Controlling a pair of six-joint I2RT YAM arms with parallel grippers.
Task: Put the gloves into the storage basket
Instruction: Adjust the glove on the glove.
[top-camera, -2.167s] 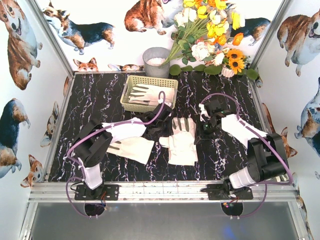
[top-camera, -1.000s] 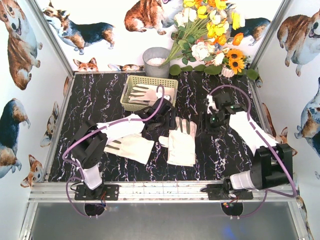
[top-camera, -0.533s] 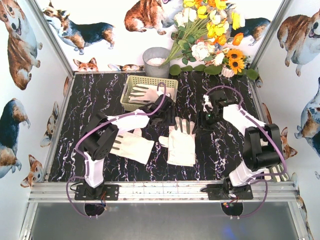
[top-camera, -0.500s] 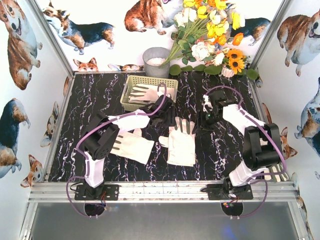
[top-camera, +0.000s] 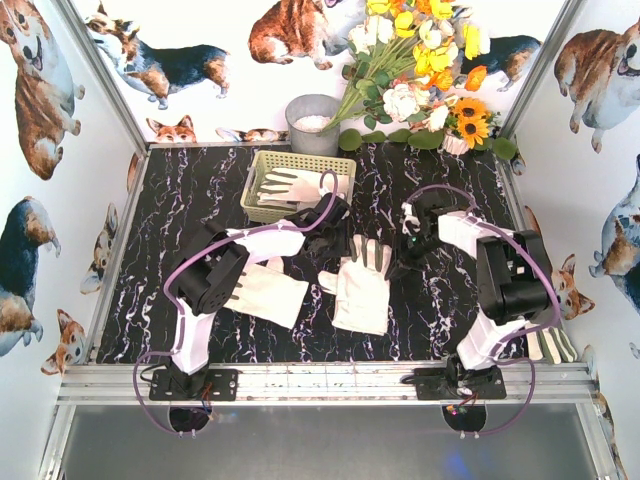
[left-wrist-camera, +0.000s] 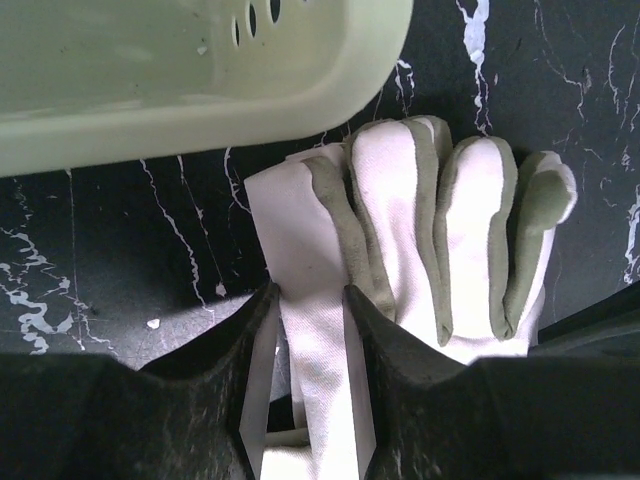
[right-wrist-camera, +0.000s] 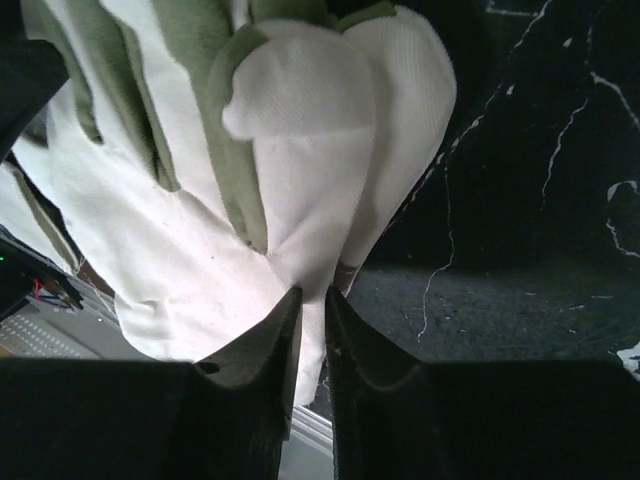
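A cream-white glove (top-camera: 362, 285) with grey finger patches lies flat mid-table, fingers toward the storage basket (top-camera: 300, 156). My left gripper (top-camera: 335, 238) is at its upper left corner. In the left wrist view its jaws (left-wrist-camera: 305, 295) are part open over a white strip of this glove (left-wrist-camera: 440, 230), just below the basket wall (left-wrist-camera: 200, 80). My right gripper (top-camera: 400, 258) is at the glove's right edge, slightly open at the white fabric (right-wrist-camera: 230, 200). Another glove (top-camera: 290, 185) lies in the basket, and one more (top-camera: 265, 290) lies under my left arm.
A round grey pot (top-camera: 312, 122) stands behind the basket, with a bunch of flowers (top-camera: 420, 70) at the back right. A striped cream glove-like thing (top-camera: 550, 345) lies on the table's front right corner by my right arm. Patterned walls close in three sides.
Both grippers have opened slightly at the middle glove. The right gripper came down and left to the glove's right edge; the left gripper shifted slightly toward its upper left corner.
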